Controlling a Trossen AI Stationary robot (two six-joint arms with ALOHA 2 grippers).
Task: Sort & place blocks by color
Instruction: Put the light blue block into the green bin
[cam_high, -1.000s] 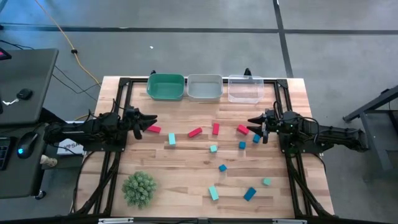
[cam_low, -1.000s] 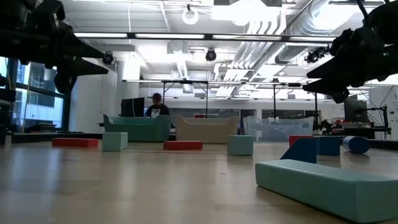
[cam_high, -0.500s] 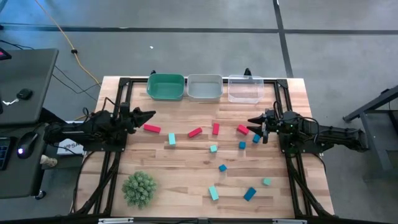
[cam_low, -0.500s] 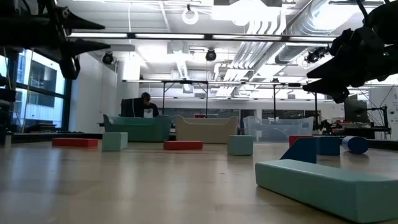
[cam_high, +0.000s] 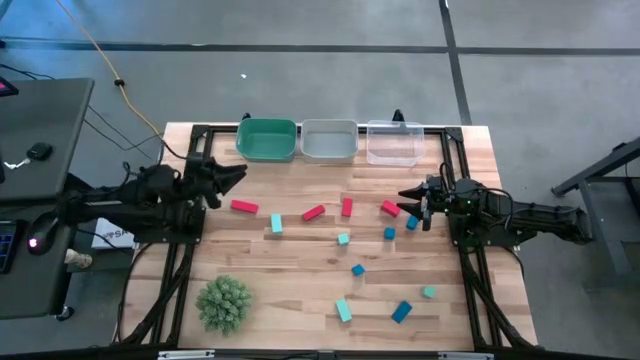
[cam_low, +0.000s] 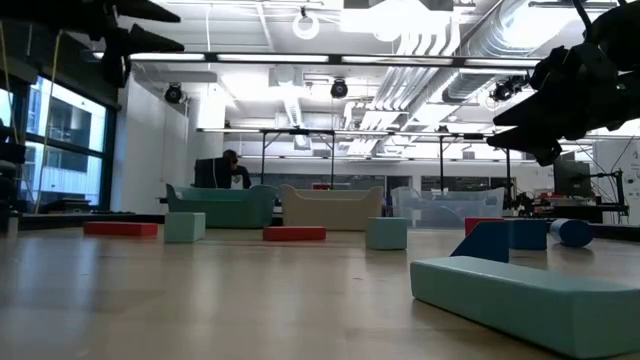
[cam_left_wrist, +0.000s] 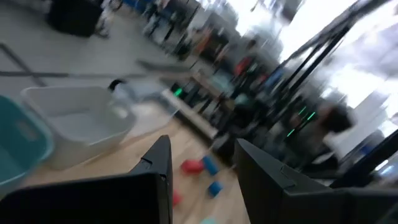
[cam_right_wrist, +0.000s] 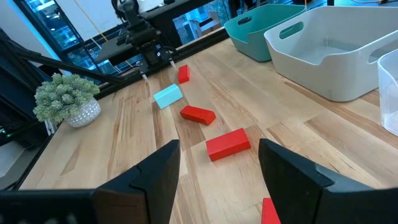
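Red, blue and light teal blocks lie flat on the wooden table (cam_high: 300, 260). One red bar (cam_high: 244, 207) lies nearest my left gripper (cam_high: 238, 174), which hovers open and empty above the table's left side, a little to the far side of that bar; its fingers stand apart in the left wrist view (cam_left_wrist: 202, 168). My right gripper (cam_high: 404, 195) is open and empty, held above the table beside a red block (cam_high: 389, 208) and a blue cube (cam_high: 412, 223). Its wrist view (cam_right_wrist: 217, 168) looks over red bars (cam_right_wrist: 228, 144) and a teal block (cam_right_wrist: 167, 96).
A green bin (cam_high: 266, 139), a grey bin (cam_high: 329, 140) and a clear bin (cam_high: 392, 142) stand in a row at the far edge. A green spiky plant ball (cam_high: 223, 303) stands near the front left. Black frame rails (cam_high: 185, 250) run along both table sides.
My left gripper has risen and drawn back from the red bar toward the far edge, with its fingers tipping upward. The red bar stays flat on the table. My right gripper has kept still.
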